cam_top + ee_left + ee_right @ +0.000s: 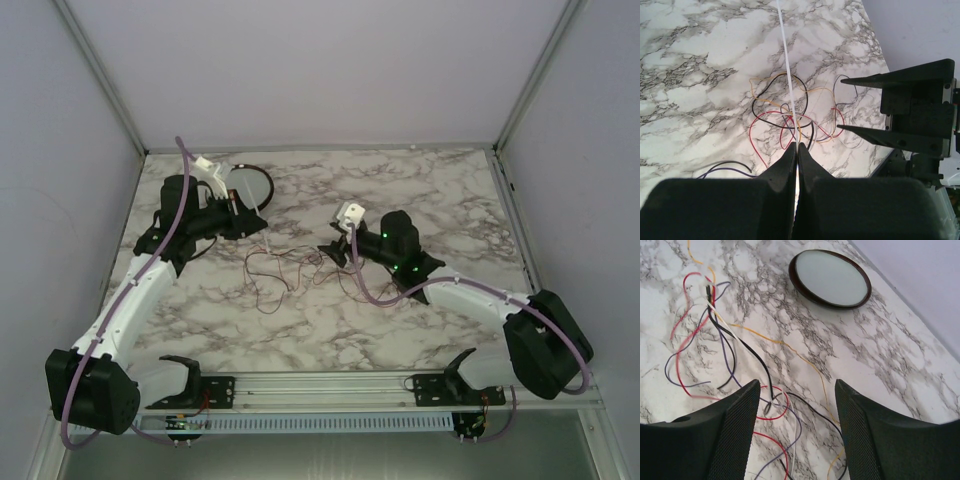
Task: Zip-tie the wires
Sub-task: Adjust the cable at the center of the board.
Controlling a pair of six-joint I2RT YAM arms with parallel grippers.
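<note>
The wires (283, 268) lie in a loose tangle of red, black, yellow and purple strands on the marble table, between my two grippers. My left gripper (245, 222) is shut on a thin white zip tie (788, 65), which sticks out from its tips (797, 146) over the wires (785, 116). My right gripper (332, 252) is open and empty at the right side of the tangle. In its own view its jaws (797, 385) straddle some strands (769, 405) from well above the table. It also shows in the left wrist view (841, 104).
A round dark-rimmed dish (250, 185) stands at the back left, just behind my left gripper, and shows in the right wrist view (830, 277). Two stray dark strands (725, 170) lie apart at the left. The rail with the arm bases (320, 388) runs along the near edge.
</note>
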